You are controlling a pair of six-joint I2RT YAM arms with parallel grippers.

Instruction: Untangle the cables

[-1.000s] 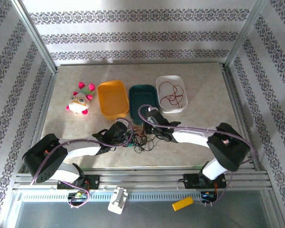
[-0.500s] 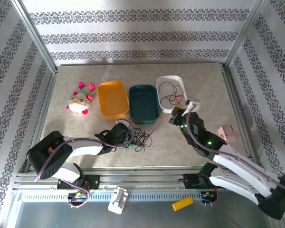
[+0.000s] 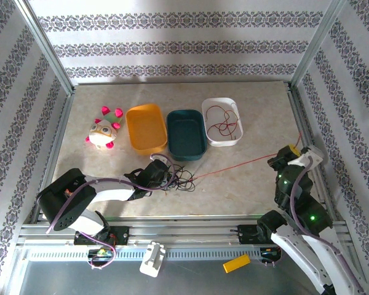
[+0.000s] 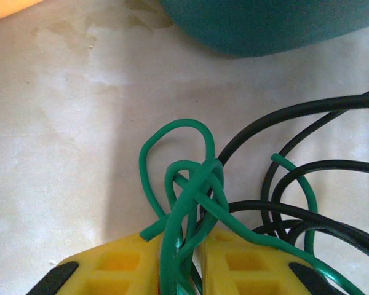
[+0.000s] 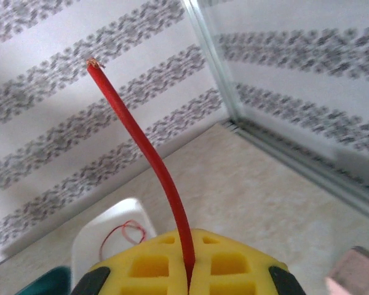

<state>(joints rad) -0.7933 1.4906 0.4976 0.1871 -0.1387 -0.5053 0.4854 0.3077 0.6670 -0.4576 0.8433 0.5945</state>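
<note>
Right gripper (image 5: 189, 271) dragged red cable (image 5: 168, 184) out; three trays (image 3: 186, 132)

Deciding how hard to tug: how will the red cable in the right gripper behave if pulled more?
The red cable runs taut from the right gripper to the tangle, so more pull will likely drag the tangle. Its free end stands curved above the fingers: probably springy over short lengths, floppy over long ones.
</note>
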